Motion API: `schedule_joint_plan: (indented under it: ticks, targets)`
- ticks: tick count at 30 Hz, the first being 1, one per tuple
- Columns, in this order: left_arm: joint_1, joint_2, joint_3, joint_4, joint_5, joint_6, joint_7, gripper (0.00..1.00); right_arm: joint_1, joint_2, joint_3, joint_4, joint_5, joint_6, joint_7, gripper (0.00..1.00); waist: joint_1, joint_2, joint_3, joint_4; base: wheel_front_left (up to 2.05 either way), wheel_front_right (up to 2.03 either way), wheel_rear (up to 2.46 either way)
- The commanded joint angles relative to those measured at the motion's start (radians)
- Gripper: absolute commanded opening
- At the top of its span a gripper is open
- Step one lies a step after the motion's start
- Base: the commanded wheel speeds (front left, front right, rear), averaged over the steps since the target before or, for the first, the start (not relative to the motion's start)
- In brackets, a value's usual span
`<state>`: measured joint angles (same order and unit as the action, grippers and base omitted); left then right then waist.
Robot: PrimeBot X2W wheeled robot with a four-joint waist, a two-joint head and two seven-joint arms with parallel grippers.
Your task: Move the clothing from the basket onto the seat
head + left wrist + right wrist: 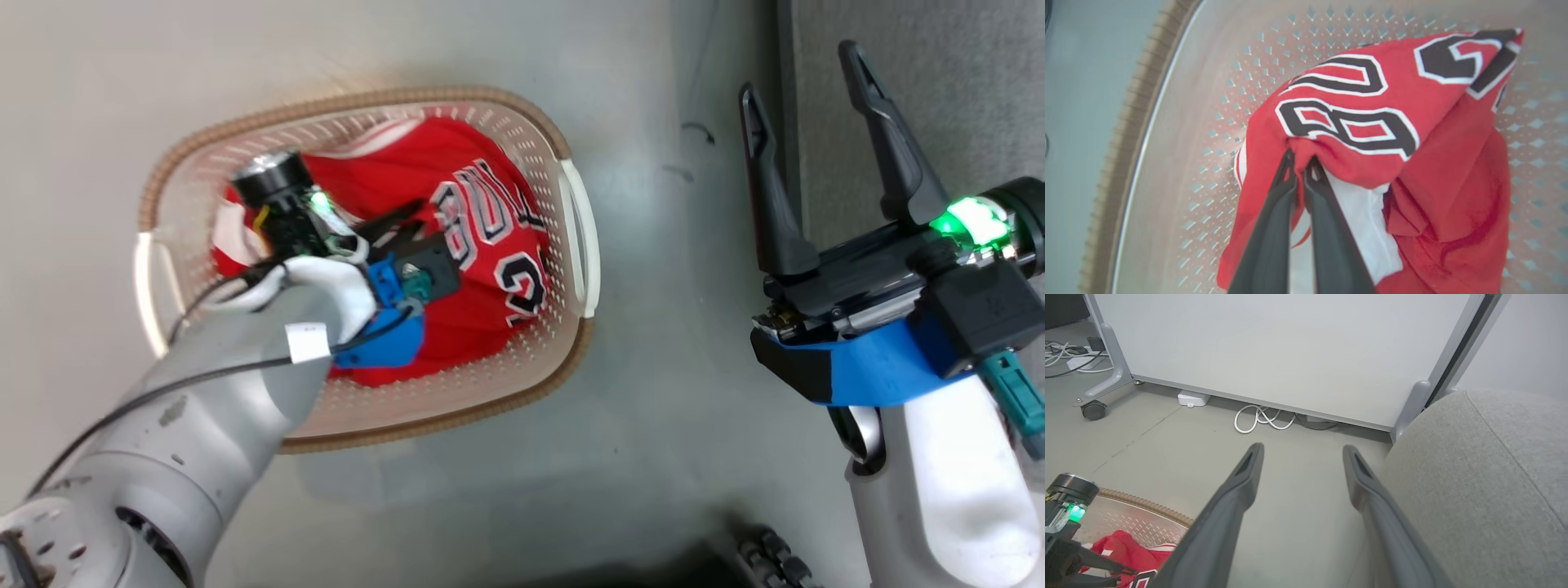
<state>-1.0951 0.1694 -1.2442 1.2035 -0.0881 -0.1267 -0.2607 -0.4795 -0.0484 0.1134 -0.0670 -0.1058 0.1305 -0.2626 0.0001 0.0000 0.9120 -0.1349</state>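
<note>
Seizing the jersey (445,159) inside the basket (367,106)
Pinching a fold beside the black lettering tight with the left hand (1300,158), low in the basket; holding the right hand (800,73) spread and empty near the seat (1486,465). Next, probably: lift clear of the rim, swing across, release onto the seat.

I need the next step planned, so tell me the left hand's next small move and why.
Probably lift straight up. The left hand is shut on a fold of the jersey, which lies inside the basket, so the cloth likely has to clear the rim before it can go over to the seat.
</note>
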Motion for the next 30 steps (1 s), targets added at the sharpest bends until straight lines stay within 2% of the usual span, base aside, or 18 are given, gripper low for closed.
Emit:
schedule_joint_plan:
  ticks: [1,18,30]
  targets:
    - [0.021,0.002,0.011,-0.026,-0.013,0.008,-0.005,0.00,0.007,-0.003,-0.002,0.009,-0.007,0.000,-0.004,1.00,-0.0001,0.0000,-0.047,0.022,0.00,0.00,0.00]
    - [0.237,0.052,0.190,-0.271,-0.144,0.069,-0.006,0.00,0.106,-0.004,-0.034,0.107,0.000,0.000,-0.003,1.00,-0.0001,0.0000,-0.364,0.105,0.00,0.00,0.00]
    - [0.368,0.072,0.359,-0.431,-0.166,0.082,-0.006,0.00,0.216,-0.004,-0.049,0.151,0.025,0.000,-0.003,1.00,-0.0001,0.0000,-0.584,0.140,0.00,0.00,0.00]
